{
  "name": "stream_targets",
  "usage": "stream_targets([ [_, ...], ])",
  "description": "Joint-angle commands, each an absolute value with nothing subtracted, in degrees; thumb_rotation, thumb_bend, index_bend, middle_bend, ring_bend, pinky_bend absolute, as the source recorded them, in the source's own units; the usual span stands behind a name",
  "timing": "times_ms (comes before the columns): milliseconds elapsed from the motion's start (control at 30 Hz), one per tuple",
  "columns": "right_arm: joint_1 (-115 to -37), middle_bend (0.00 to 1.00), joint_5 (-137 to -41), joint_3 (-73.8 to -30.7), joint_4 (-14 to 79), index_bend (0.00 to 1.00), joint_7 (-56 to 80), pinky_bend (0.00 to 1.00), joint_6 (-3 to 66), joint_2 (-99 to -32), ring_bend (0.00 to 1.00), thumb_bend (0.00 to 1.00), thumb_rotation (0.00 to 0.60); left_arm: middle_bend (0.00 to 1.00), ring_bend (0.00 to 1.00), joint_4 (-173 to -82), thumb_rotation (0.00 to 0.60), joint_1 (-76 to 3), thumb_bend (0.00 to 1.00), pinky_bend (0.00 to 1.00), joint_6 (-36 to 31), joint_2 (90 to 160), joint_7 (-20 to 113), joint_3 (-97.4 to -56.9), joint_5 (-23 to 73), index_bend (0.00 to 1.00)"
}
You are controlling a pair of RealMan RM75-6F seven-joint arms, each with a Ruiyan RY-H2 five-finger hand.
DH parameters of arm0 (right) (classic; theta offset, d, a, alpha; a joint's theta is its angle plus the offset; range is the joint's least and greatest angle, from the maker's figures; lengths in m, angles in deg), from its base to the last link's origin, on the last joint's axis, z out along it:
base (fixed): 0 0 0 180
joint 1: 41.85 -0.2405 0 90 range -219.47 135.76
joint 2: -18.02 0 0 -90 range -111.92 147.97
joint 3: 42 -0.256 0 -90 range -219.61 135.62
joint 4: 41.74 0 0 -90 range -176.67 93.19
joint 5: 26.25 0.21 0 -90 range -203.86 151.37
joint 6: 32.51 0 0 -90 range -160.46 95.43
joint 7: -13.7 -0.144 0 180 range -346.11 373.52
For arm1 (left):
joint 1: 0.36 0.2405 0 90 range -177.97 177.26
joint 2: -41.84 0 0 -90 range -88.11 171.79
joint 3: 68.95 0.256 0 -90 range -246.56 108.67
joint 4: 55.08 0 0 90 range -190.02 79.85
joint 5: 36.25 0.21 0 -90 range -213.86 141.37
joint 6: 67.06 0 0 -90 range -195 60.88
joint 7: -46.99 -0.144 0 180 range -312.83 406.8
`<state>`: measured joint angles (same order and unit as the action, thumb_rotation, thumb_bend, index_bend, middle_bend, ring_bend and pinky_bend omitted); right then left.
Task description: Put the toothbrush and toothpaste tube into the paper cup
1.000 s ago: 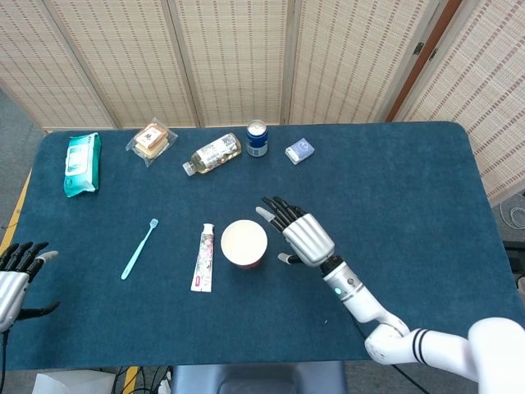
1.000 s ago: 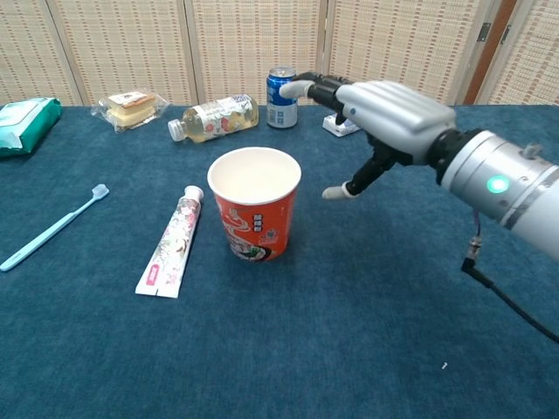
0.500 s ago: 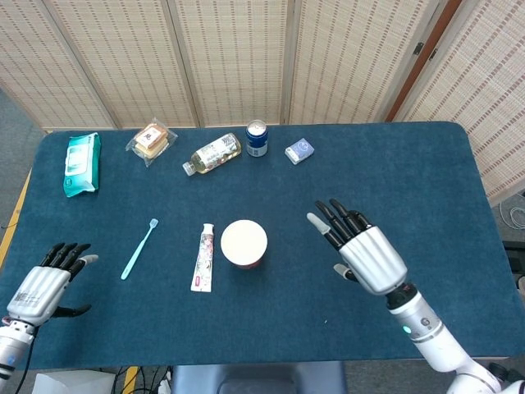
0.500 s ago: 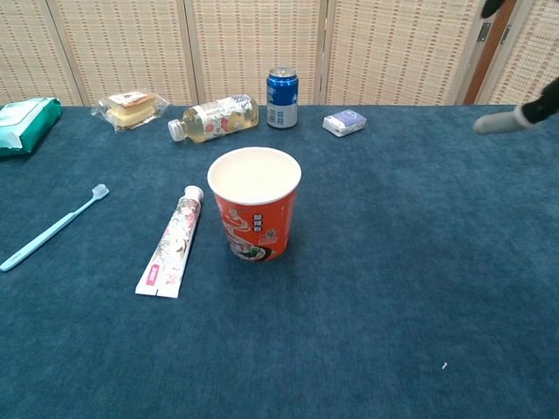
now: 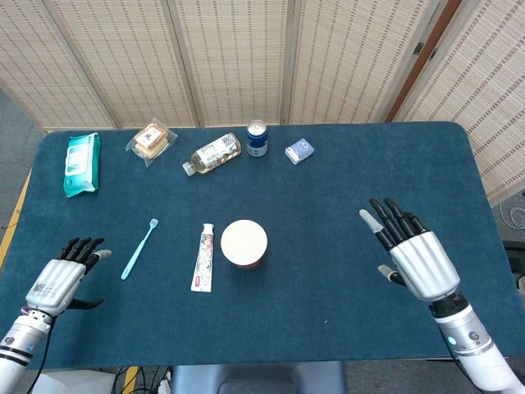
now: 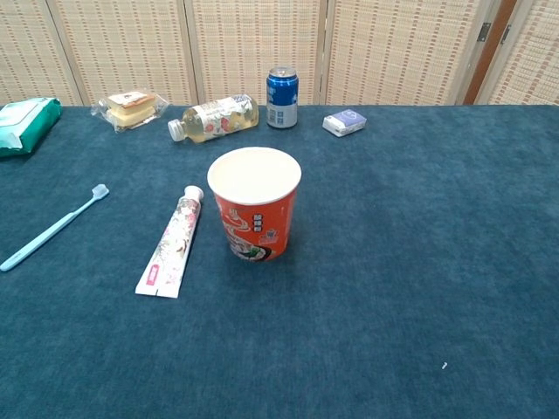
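Observation:
An orange paper cup (image 5: 244,243) (image 6: 254,214) stands upright and empty near the table's middle. Just left of it lies a white toothpaste tube (image 5: 203,258) (image 6: 171,243), cap pointing away from me. Further left a light-blue toothbrush (image 5: 139,248) (image 6: 52,226) lies flat. My left hand (image 5: 64,277) hovers open near the front left edge, left of the toothbrush. At the front right my right hand (image 5: 413,252) is open with fingers spread, well away from the cup. Neither hand appears in the chest view.
Along the back stand a blue can (image 5: 257,137), a lying bottle (image 5: 213,153), a wrapped snack (image 5: 151,140), a small blue box (image 5: 299,151) and a green wipes pack (image 5: 82,162). The blue table cloth (image 5: 344,189) ends at the front edge near both hands.
My right hand pulled back from beside the cup toward the front right and left the chest view. My left hand sank slightly and moved in from the left edge toward the toothbrush.

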<state>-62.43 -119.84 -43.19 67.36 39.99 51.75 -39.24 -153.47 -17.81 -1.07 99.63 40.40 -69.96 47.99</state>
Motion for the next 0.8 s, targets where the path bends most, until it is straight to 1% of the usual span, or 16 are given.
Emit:
stream_targets([
  [33,-60.79,0.00,-119.56,-42.95,65.52,0.00,38.24,0.30,53.03,-39.24,0.00,0.00,0.600,0.08,0.04,-153.48,0.600,-17.98,0.00,0.05,-0.97,99.85,40.22,-70.06,47.97,0.20],
  [133,-59.19,0.00,-119.48,-42.83,64.01,0.00,36.26,0.30,54.26,-39.05,0.00,0.00,0.600,0.04,0.01,-153.39,0.600,-18.40,0.00,0.05,-1.09,100.69,40.52,-70.20,47.98,0.17],
  [233,-58.08,0.00,-119.50,-42.90,63.15,0.00,34.98,0.30,55.05,-38.69,0.00,0.00,0.600,0.00,0.00,-152.97,0.600,-19.16,0.00,0.03,-2.22,101.66,40.68,-70.21,47.64,0.07],
  [267,-57.83,0.00,-119.52,-42.97,62.98,0.00,34.68,0.30,55.23,-38.57,0.00,0.00,0.600,0.00,0.00,-152.79,0.600,-19.40,0.00,0.01,-2.56,102.07,40.49,-70.25,47.46,0.03],
  [300,-57.53,0.00,-119.59,-43.08,62.81,0.00,34.29,0.30,55.44,-38.39,0.00,0.00,0.600,0.00,0.00,-152.52,0.600,-19.75,0.00,0.00,-3.00,102.65,40.20,-70.33,47.18,0.01],
  [600,-56.01,0.00,-120.38,-43.86,62.14,0.00,31.90,0.30,56.35,-37.58,0.00,0.00,0.600,0.00,0.00,-147.63,0.600,-21.83,0.00,0.00,-3.72,109.31,34.37,-71.19,45.98,0.00],
  [800,-55.38,0.00,-120.07,-44.48,61.51,0.00,30.77,0.30,56.15,-37.47,0.00,0.00,0.600,0.00,0.00,-143.54,0.600,-23.68,0.00,0.00,-6.12,113.40,32.05,-72.64,41.93,0.00],
])
